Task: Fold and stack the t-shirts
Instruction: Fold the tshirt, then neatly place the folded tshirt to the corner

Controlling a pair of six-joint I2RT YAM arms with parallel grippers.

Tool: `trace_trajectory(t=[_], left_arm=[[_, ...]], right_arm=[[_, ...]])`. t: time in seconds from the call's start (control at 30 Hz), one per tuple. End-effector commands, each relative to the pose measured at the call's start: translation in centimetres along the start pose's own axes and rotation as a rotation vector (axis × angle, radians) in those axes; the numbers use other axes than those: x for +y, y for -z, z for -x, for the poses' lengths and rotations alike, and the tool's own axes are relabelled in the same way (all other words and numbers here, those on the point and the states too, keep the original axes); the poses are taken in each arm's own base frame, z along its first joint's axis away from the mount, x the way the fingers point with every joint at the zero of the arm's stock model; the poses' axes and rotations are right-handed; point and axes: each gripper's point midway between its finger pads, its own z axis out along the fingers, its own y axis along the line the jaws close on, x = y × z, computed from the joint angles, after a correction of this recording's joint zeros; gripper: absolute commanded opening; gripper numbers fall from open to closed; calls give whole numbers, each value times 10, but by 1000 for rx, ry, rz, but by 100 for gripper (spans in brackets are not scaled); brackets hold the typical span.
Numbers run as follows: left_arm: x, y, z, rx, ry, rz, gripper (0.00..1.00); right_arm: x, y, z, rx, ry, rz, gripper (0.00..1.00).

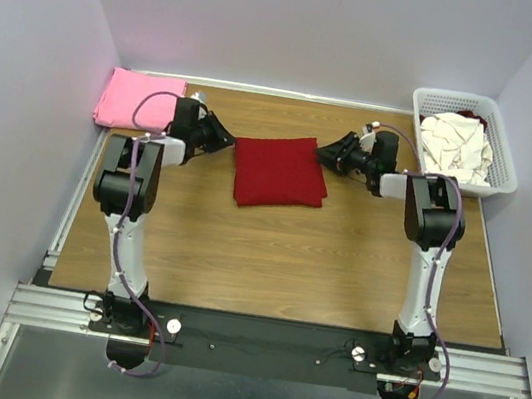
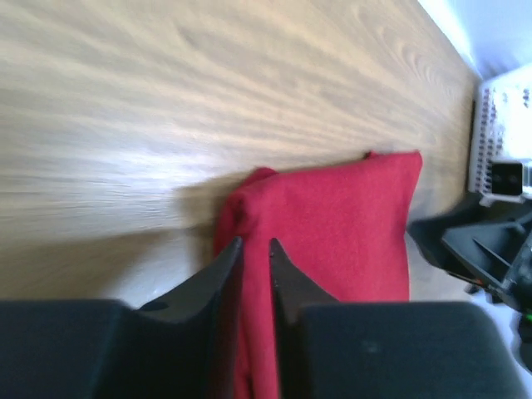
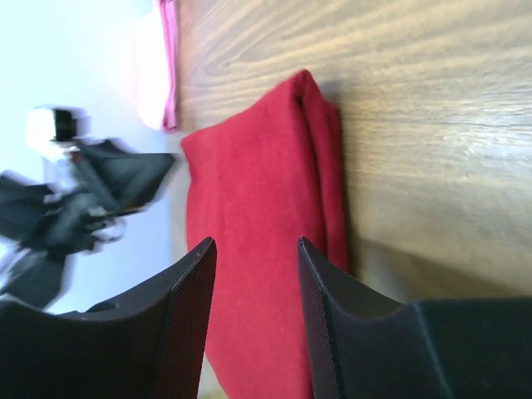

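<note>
A dark red t-shirt (image 1: 279, 171) lies folded in a rough square at the table's far middle. My left gripper (image 1: 225, 138) is at its left edge; in the left wrist view (image 2: 255, 241) the jaws stand a narrow gap apart over the red cloth (image 2: 332, 216) and pinch nothing that I can see. My right gripper (image 1: 326, 154) is at the shirt's far right corner; in the right wrist view (image 3: 256, 241) the jaws are part open and empty over the red cloth (image 3: 249, 183). A bright pink t-shirt (image 1: 138, 98) lies folded at the far left. Cream-white t-shirts (image 1: 459, 147) are heaped in the basket.
A white lattice basket (image 1: 461, 97) stands at the far right corner. Walls close in the table at the back and on both sides. The pink shirt's edge (image 3: 169, 66) and the blurred left arm (image 3: 91, 199) show in the right wrist view.
</note>
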Motion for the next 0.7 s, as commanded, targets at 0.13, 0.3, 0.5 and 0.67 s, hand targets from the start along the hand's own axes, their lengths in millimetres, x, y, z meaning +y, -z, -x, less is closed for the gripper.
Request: trace_trajectory(t=[0.13, 0.3, 0.5, 0.67], left_arm=[[-60, 104, 88, -263, -289, 142, 44], [-57, 173, 88, -337, -396, 297, 67], [-37, 230, 68, -365, -486, 433, 91], [-34, 255, 44, -468, -452, 368, 98]], right_arm=[[55, 31, -4, 20, 297, -187, 52], [76, 30, -57, 112, 532, -349, 53], [96, 0, -141, 213, 846, -474, 53], [109, -29, -196, 302, 1024, -489, 54]])
